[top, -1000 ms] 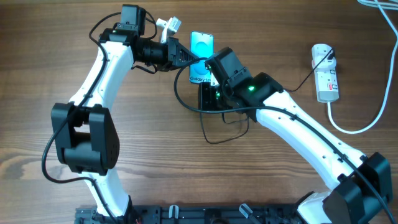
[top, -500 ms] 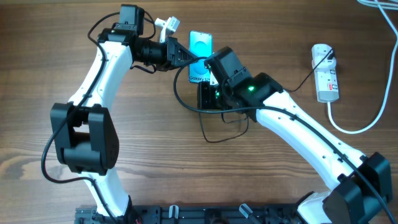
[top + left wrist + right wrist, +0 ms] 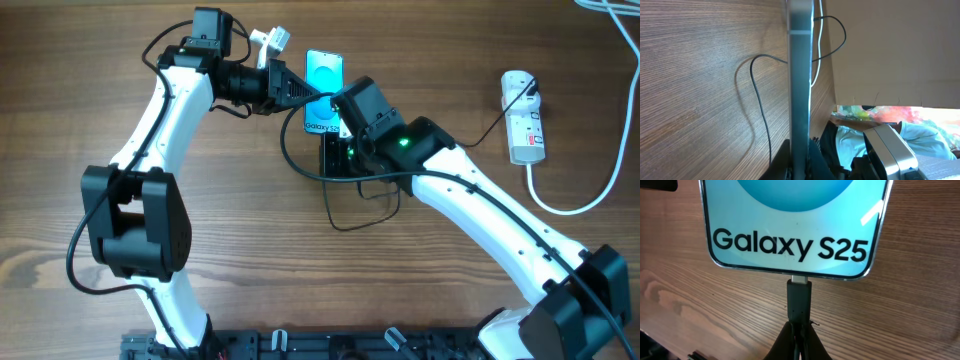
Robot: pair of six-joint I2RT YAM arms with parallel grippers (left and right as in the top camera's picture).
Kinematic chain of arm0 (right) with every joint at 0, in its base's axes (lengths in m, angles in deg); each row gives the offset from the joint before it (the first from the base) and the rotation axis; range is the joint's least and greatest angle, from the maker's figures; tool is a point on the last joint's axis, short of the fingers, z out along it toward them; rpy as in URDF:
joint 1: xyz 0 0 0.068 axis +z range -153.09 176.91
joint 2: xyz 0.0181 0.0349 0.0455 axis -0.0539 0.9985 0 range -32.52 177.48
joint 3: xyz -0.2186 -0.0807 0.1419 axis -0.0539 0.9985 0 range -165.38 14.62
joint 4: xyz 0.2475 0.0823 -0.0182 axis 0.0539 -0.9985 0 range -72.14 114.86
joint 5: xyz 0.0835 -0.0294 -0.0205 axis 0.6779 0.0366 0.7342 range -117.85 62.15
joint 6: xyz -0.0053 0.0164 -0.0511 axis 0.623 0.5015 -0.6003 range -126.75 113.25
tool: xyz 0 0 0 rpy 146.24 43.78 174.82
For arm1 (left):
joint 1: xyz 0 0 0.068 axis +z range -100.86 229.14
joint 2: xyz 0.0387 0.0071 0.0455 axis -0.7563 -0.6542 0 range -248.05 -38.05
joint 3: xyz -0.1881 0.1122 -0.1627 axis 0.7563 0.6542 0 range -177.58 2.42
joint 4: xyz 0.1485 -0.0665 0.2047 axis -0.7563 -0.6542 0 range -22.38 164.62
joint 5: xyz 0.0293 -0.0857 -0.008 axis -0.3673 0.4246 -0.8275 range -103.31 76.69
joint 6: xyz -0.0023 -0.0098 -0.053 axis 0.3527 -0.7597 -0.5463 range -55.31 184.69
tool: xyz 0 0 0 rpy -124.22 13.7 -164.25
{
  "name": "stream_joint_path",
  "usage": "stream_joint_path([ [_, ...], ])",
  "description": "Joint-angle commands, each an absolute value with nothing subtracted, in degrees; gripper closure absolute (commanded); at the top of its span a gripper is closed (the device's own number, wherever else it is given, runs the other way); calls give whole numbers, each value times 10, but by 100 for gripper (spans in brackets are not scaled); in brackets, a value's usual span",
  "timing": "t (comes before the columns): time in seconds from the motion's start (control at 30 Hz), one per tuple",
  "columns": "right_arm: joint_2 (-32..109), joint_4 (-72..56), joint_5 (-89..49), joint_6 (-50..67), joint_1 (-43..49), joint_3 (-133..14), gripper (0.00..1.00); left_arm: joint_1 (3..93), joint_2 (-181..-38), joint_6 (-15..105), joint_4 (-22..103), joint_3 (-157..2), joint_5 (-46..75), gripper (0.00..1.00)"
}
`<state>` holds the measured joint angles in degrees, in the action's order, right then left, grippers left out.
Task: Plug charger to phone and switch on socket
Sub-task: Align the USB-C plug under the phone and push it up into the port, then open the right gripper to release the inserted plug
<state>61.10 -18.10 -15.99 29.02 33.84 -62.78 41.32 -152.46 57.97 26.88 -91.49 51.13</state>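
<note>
The phone (image 3: pixel 324 80), teal screen lettered "Galaxy S25", is held up above the table's far middle. My left gripper (image 3: pixel 300 92) is shut on its left edge; in the left wrist view the phone (image 3: pixel 799 85) shows edge-on between the fingers (image 3: pixel 799 165). My right gripper (image 3: pixel 799 332) is shut on the charger's black connector (image 3: pixel 799 300), whose silver tip meets the phone's (image 3: pixel 795 225) bottom edge. The thin black cable (image 3: pixel 350 215) loops on the table and runs right to the white socket (image 3: pixel 524 118), where its black plug (image 3: pixel 531 90) sits.
A thick white cord (image 3: pixel 600 190) curves from the socket along the right edge. A white object (image 3: pixel 268 42) sits just behind my left wrist. Both arms crowd the far middle.
</note>
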Motion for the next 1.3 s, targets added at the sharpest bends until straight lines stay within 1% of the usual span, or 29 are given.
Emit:
stream_joint_path([
  [0.0, 606, -176, -175, 293, 336, -641, 96, 414, -1502, 579, 270, -917, 541, 96],
  [0.2, 606, -179, -149, 277, 336, -641, 96, 414, -1502, 578, 291, -917, 541, 96],
  [0.33, 606, -179, -149, 277, 336, -641, 96, 414, -1502, 578, 292, -917, 517, 96],
  [1.27, 606, -163, -169, 277, 336, -641, 96, 414, -1502, 566, 292, -917, 518, 96],
])
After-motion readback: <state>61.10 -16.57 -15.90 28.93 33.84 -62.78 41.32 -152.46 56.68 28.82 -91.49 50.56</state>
